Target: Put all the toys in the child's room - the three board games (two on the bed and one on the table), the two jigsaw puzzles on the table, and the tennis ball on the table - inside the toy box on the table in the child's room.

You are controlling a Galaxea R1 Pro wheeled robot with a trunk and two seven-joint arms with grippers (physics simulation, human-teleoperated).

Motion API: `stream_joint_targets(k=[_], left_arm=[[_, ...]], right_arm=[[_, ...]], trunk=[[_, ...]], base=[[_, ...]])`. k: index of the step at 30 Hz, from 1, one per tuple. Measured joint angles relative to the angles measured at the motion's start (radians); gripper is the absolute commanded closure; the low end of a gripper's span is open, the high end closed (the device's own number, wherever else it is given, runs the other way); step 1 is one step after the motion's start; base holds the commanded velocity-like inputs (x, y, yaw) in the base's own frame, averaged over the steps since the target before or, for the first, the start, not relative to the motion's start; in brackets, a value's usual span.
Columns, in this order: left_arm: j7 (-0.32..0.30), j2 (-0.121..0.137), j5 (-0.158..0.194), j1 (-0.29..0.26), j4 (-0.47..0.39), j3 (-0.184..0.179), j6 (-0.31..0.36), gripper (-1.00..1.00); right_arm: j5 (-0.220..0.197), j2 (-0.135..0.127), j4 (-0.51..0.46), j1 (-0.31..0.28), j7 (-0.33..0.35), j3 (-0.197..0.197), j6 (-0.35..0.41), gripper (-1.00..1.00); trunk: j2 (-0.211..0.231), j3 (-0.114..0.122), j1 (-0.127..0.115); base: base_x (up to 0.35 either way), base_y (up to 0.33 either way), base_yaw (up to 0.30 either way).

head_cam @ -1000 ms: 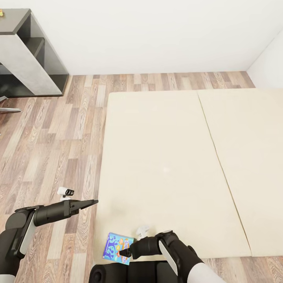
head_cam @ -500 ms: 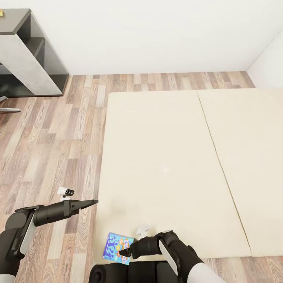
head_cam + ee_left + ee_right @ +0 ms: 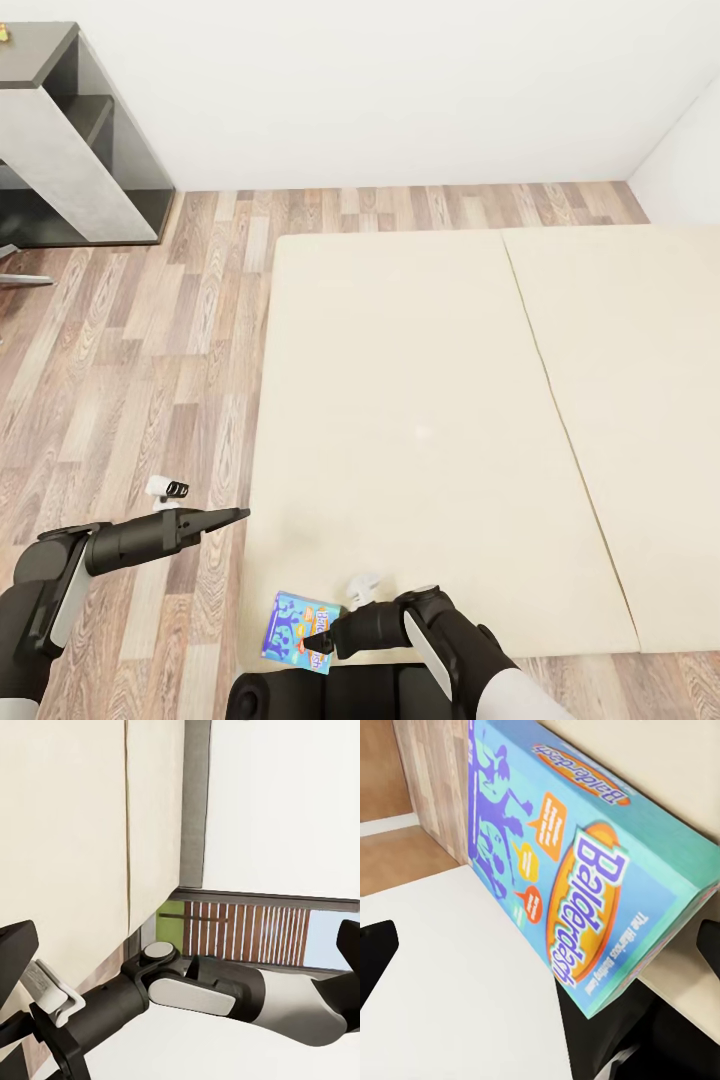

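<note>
A blue board game (image 3: 296, 630) with cartoon figures lies flat on the near left corner of the beige bed (image 3: 420, 420). My right gripper (image 3: 325, 637) is at the game's right edge, open. In the right wrist view the game (image 3: 577, 885) reads "Balderdash" and its corner lies between the two spread fingertips, one fingertip (image 3: 375, 952) well clear of it. My left gripper (image 3: 238, 516) hovers open and empty over the wood floor left of the bed. The table (image 3: 60, 150) stands at the far left. The toy box, jigsaw puzzles and tennis ball are out of view.
White walls close the room behind the bed and at the right. Wood-plank floor (image 3: 150, 350) runs between the table and the bed. A thin metal leg (image 3: 20, 278) pokes in at the left edge. The left wrist view shows my right arm (image 3: 217, 994) beside the mattress.
</note>
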Motion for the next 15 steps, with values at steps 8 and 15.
stream_joint_targets(k=[8,15], left_arm=[[0.0,0.0,0.0,0.0,0.0,0.0,0.0,-1.0],[0.0,0.0,0.0,0.0,0.001,0.0,0.0,-1.0]], right_arm=[[0.0,0.0,0.0,0.0,-0.001,0.0,-0.001,-1.0],[0.0,0.0,0.0,0.0,0.0,0.0,-0.001,-1.0]], trunk=[[0.0,0.0,0.0],[0.0,0.0,0.0]], base=[[0.0,0.008,0.0],[0.0,0.112,0.0]])
